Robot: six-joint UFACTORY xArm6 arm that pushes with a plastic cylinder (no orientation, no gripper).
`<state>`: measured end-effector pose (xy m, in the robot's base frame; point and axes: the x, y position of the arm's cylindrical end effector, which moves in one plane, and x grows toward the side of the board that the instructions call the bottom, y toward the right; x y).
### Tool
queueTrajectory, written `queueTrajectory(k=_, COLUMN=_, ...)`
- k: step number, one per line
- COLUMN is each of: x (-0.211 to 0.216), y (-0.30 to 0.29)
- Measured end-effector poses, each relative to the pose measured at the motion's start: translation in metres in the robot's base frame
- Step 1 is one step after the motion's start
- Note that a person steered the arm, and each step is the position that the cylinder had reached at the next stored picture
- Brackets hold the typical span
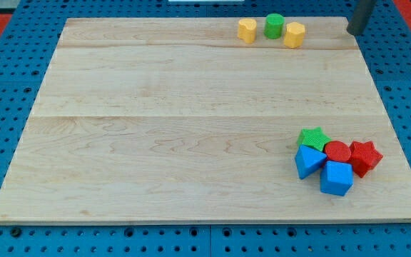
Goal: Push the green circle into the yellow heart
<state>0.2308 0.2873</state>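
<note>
The green circle (274, 26) stands near the view's top edge of the wooden board (191, 128), right of centre. A yellow block that looks heart-shaped (247, 30) sits just to its left, almost touching. Another yellow block, roughly hexagonal (295, 34), sits just to its right. My tip (351, 32) is at the view's top right, near the board's corner. It is well to the right of these three blocks and touches none of them.
A tight cluster lies at the view's bottom right: a green star (314, 137), a red circle (337, 151), a red star (365, 157), a blue triangle-like block (307, 161) and a blue block (335, 178). A blue pegboard surrounds the board.
</note>
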Motion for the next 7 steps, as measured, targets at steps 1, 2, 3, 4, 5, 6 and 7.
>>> queueTrajectory(k=1, x=0.000, y=0.000)
queueTrajectory(k=2, x=-0.010, y=-0.012)
queueTrajectory(k=3, x=-0.029, y=-0.054)
queueTrajectory(k=4, x=-0.038, y=-0.105)
queueTrajectory(k=5, x=-0.038, y=-0.151)
queueTrajectory(k=6, x=-0.038, y=-0.155)
queueTrajectory(k=7, x=-0.038, y=-0.154)
